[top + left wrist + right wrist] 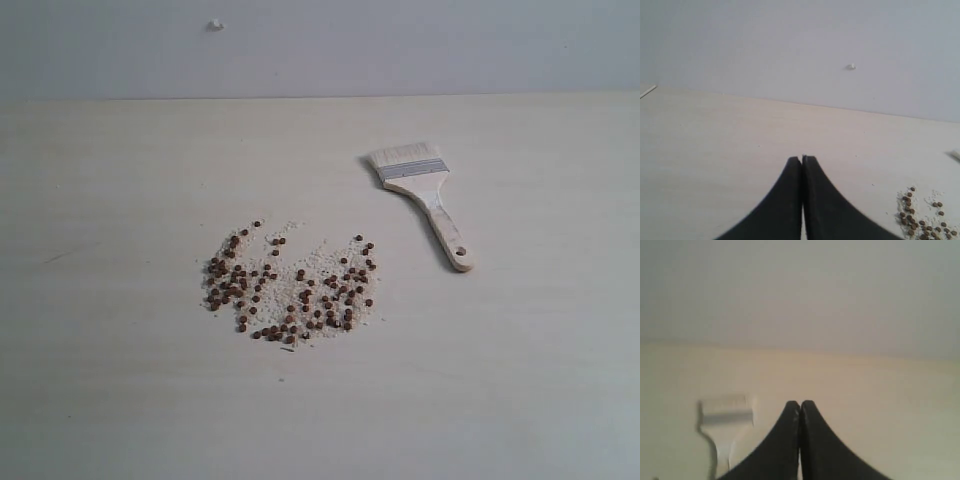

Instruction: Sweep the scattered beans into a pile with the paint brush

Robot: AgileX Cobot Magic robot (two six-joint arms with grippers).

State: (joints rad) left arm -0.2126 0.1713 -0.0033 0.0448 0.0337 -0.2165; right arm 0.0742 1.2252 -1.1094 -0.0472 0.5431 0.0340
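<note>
Reddish-brown beans (290, 290) mixed with pale crumbs lie scattered in a loose wide patch at the table's middle; no compact pile shows. The paint brush (422, 195) lies flat to their right, whitish bristles toward the back, handle with its hole pointing to the front right. Neither gripper shows in the exterior view. My left gripper (802, 159) is shut with nothing in it, and an edge of the beans (920, 217) shows off to one side of it. My right gripper (800, 404) is also shut and empty, with the blurred paint brush (725, 420) beside it on the table.
The pale wooden table (120, 400) runs back to a grey wall (400, 40) bearing a small white mark (215, 25). A lone dark speck (281, 379) lies in front of the beans.
</note>
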